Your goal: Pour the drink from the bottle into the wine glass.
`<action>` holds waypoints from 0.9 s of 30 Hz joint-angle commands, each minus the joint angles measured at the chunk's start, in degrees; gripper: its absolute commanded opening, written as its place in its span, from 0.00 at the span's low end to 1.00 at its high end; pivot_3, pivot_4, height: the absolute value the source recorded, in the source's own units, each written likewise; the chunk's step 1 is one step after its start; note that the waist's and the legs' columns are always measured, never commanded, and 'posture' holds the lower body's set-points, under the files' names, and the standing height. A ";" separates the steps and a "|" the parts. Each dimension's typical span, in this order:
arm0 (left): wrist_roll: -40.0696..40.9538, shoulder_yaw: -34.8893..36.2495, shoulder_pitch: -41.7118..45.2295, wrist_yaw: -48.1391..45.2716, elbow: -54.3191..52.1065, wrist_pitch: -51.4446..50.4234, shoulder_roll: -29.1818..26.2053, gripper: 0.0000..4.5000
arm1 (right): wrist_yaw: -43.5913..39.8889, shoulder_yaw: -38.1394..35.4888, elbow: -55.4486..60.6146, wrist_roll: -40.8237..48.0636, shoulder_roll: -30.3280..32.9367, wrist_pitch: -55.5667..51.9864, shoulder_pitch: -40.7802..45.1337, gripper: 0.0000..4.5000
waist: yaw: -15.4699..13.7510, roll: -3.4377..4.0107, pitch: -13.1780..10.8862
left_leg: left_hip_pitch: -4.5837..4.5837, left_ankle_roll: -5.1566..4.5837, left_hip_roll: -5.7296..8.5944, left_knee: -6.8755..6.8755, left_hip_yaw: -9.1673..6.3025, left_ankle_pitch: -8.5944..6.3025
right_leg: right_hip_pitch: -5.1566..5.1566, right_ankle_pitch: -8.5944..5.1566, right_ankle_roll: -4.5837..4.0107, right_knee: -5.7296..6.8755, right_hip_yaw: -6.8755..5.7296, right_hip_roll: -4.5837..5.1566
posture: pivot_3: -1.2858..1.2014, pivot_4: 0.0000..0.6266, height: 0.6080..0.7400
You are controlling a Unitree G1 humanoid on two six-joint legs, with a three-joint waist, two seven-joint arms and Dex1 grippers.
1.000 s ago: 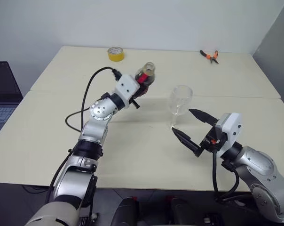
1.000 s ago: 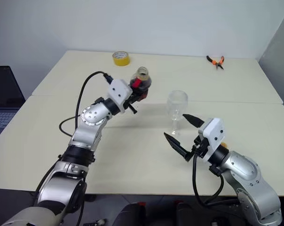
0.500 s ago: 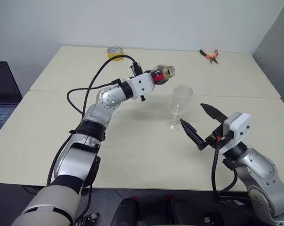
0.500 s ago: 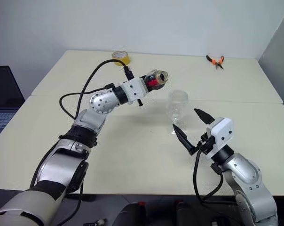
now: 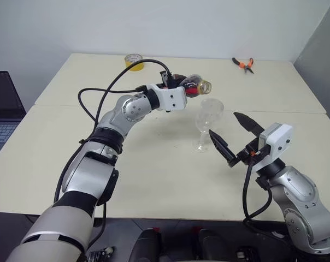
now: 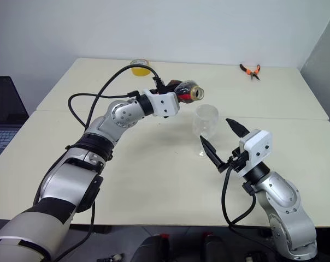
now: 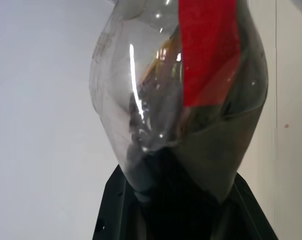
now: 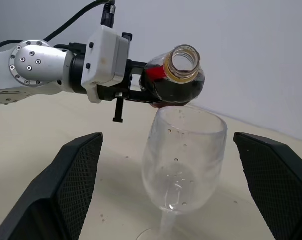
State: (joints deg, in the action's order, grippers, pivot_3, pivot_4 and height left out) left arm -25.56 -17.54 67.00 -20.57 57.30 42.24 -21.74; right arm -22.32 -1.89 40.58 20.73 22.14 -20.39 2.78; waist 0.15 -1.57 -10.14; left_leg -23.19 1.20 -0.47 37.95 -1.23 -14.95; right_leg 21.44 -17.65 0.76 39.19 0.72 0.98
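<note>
The left gripper (image 5: 182, 97) is clamped on the small squat clear plastic bottle (image 5: 193, 87) with a red neck label, holding it laid over near level at upper centre of the head views, its uncapped mouth directed toward the right of the frame. The dark brown drink (image 8: 175, 92) sits pooled in the low side of the bottle body; no stream is seen leaving the mouth. The clear stemmed wine glass (image 5: 207, 118) stands upright on the cream table (image 5: 154, 180) just below and right of the bottle mouth, its bowl holding droplets but no visible pool of liquid. This placement appears intended to bring the mouth over the rim before further tilt. The right gripper (image 5: 234, 140), centre right of the frame, has its two black fingers spread wide to the right of the glass without touching it, judged a guard against tipping. Pouring is judged about to begin.
</note>
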 commanded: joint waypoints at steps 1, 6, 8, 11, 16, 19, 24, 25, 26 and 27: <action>-0.74 -0.27 3.24 1.95 0.74 2.17 -0.28 0.15 | -0.39 0.39 0.81 -0.97 0.25 1.79 0.25 1.00 | 0.00 0.00 0.00 | 0.00 0.01 0.00 0.00 0.00 0.00 | 0.00 0.00 0.00 0.01 0.00 0.00 | 0.52 0.24 1.00; -4.84 -2.70 6.53 5.20 4.02 3.41 -1.03 0.15 | -0.02 0.37 0.29 -2.09 0.30 1.18 -0.44 1.00 | -0.01 -0.01 -0.01 | -0.03 0.01 0.01 0.01 0.00 0.01 | 0.05 0.00 0.00 0.04 -0.01 0.00 | 0.52 0.24 1.00; -7.19 -4.07 7.74 7.49 4.98 3.74 -1.37 0.15 | 0.61 0.71 -0.07 -3.24 0.32 0.88 -0.44 1.00 | -0.01 -0.01 -0.01 | -0.06 0.01 0.01 0.01 0.00 0.01 | 0.06 0.00 0.00 0.03 -0.01 0.00 | 0.52 0.24 1.00; -8.87 -5.21 8.90 9.80 6.17 4.07 -1.32 0.15 | 0.79 0.95 -0.43 -3.87 0.04 0.82 -0.41 1.00 | -0.01 -0.01 -0.01 | -0.05 0.00 0.02 0.01 0.01 0.01 | 0.06 0.00 0.00 0.03 0.00 0.00 | 0.52 0.24 1.00; -10.98 -6.63 10.00 12.72 7.13 4.79 -1.20 0.15 | 0.45 1.21 -0.81 -4.08 -0.20 1.03 -0.58 1.00 | 0.02 -0.01 -0.01 | -0.05 0.06 0.01 0.01 0.01 0.04 | 0.07 0.00 0.00 0.05 0.00 0.01 | 0.52 0.24 1.00; -12.52 -7.53 10.92 14.86 7.62 5.04 -1.55 0.15 | 0.19 1.14 -1.16 -4.00 -0.23 1.32 -0.81 1.00 | 0.01 -0.01 -0.01 | -0.07 0.06 0.01 0.02 0.02 0.04 | 0.12 0.00 0.00 0.08 0.00 0.01 | 0.52 0.24 1.00; -14.54 -8.77 11.81 17.50 8.37 5.15 -2.17 0.15 | -0.03 1.31 -1.40 -3.97 -0.37 1.48 -0.97 1.00 | 0.00 -0.01 -0.01 | -0.23 0.12 0.03 0.09 0.12 0.08 | 0.37 0.00 0.00 0.26 0.02 0.02 | 0.52 0.24 1.00; -14.85 -9.04 11.91 17.94 8.42 5.26 -2.24 0.15 | -0.06 1.43 -1.44 -4.05 -0.37 1.52 -0.97 1.00 | 0.00 -0.01 -0.01 | -0.23 0.13 0.02 0.09 0.12 0.08 | 0.38 0.00 0.00 0.28 0.02 0.02 | 0.52 0.24 1.00; -14.95 -9.21 11.99 18.22 8.52 5.32 -2.26 0.15 | -0.08 1.51 -1.45 -4.06 -0.40 1.53 -0.96 1.00 | 0.01 -0.01 -0.01 | -0.23 0.13 0.02 0.09 0.12 0.08 | 0.39 0.00 0.00 0.29 0.02 0.02 | 0.52 0.24 1.00; -15.14 -9.34 12.09 18.58 8.59 5.38 -2.30 0.15 | -0.07 1.58 -1.47 -4.04 -0.45 1.50 -0.90 1.00 | 0.01 -0.01 -0.01 | -0.23 0.12 0.02 0.09 0.13 0.08 | 0.41 0.00 0.00 0.30 0.02 0.02 | 0.52 0.24 1.00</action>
State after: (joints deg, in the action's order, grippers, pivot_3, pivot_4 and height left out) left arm -40.87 -26.95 76.51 -4.01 66.33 46.77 -23.34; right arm -22.40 -0.35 37.90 16.85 22.02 -20.33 1.54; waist 0.15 -1.58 -10.14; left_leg -23.42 1.33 -0.45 38.04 -1.10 -14.87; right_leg 21.85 -17.65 0.77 39.50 0.74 1.00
